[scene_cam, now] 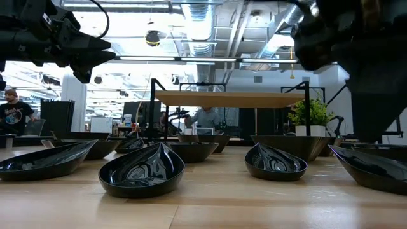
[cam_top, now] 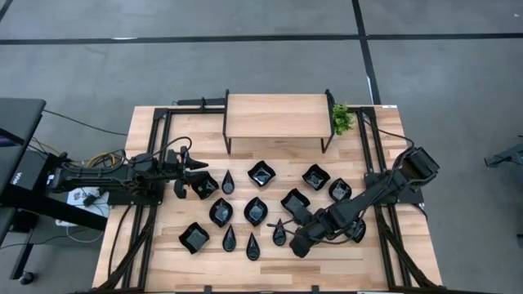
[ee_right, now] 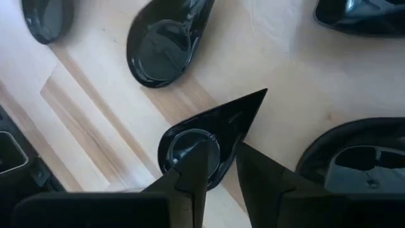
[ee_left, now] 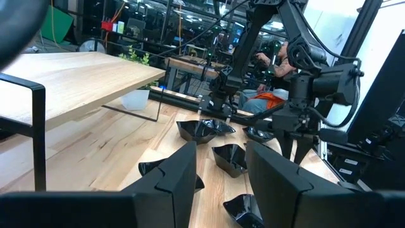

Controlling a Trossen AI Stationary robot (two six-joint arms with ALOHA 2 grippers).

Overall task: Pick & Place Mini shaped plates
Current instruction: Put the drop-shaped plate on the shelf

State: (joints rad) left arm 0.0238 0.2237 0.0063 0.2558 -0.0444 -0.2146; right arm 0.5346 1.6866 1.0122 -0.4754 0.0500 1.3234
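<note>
Several glossy black mini shaped plates lie flat on the wooden table [cam_top: 163, 253], among them a wavy-edged square plate [cam_top: 261, 173] and a leaf plate [cam_top: 256, 211]. My right gripper [ee_right: 221, 152] comes in from the table's right and slants steeply down. It is part open above a teardrop plate [ee_right: 212, 130] near the front middle [cam_top: 279, 233]. My left gripper [cam_top: 196, 173] waits level and open above the table's left side, over another plate [cam_top: 204, 186], with nothing between its fingers [ee_left: 183, 171]. My right gripper is over the rim of the teardrop plate's rounded end [ee_right: 223, 166], one finger [ee_right: 196, 158] over the bowl and the other outside. The fingers come from above, slanting down from the table's right. The plate lies level with its tip [ee_right: 261, 95] pointing away. It rests on the table.
A low wooden shelf on black legs [cam_top: 276, 116] stands at the far middle, with a small green plant [cam_top: 341, 118] at its right end. Plates crowd the table's middle, including a second teardrop [ee_right: 164, 44] close by. Bare wood lies along the near edge. People sit beyond the table.
</note>
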